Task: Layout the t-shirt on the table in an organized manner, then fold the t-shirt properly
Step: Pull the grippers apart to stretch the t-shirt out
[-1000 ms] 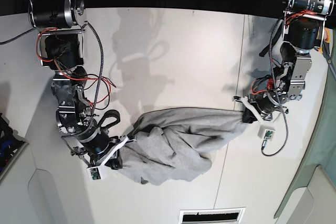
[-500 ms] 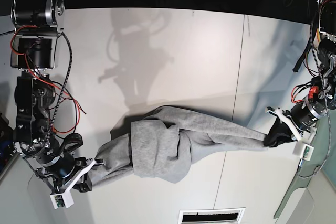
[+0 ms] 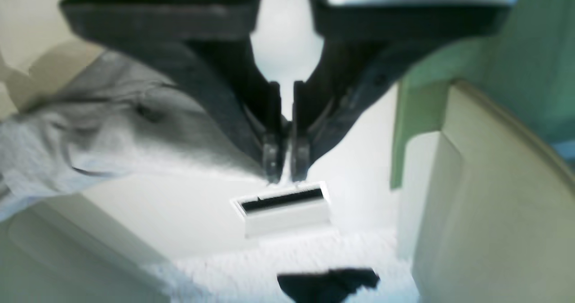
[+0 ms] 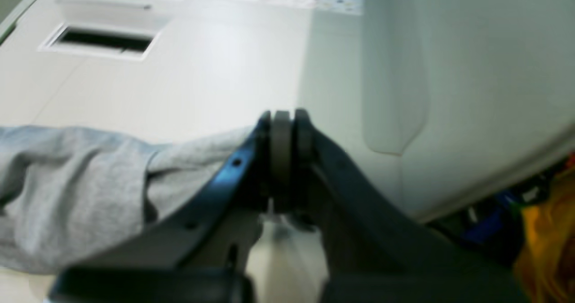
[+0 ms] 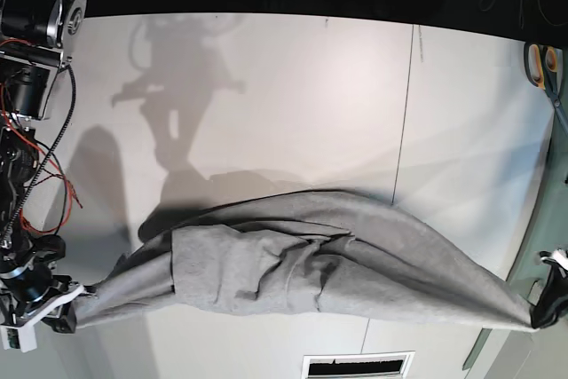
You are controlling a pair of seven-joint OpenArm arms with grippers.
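The light heather-grey t-shirt (image 5: 302,264) hangs stretched in a long, bunched band across the front of the white table (image 5: 293,86). No black letters show. My right gripper (image 5: 69,315) is at the base view's lower left, shut on one end of the shirt; its wrist view shows the pads (image 4: 282,159) pinched on grey cloth (image 4: 67,191). My left gripper (image 5: 540,315) is at the lower right edge, past the table's corner, shut on the other end. Its wrist view shows the fingertips (image 3: 274,164) nearly together with the shirt (image 3: 112,132) trailing off to the left.
A thin dark seam (image 5: 404,130) runs across the table. Orange-handled scissors (image 5: 538,61) lie at the far right edge. A white slotted vent (image 5: 357,366) sits in the table top near its front edge. A green panel (image 3: 494,69) stands beside my left gripper.
Both arms have swung outward and toward the front, pulling the bunched shirt into a long stretched band. My left gripper has moved to the frame's right edge, my right gripper to the lower left corner.
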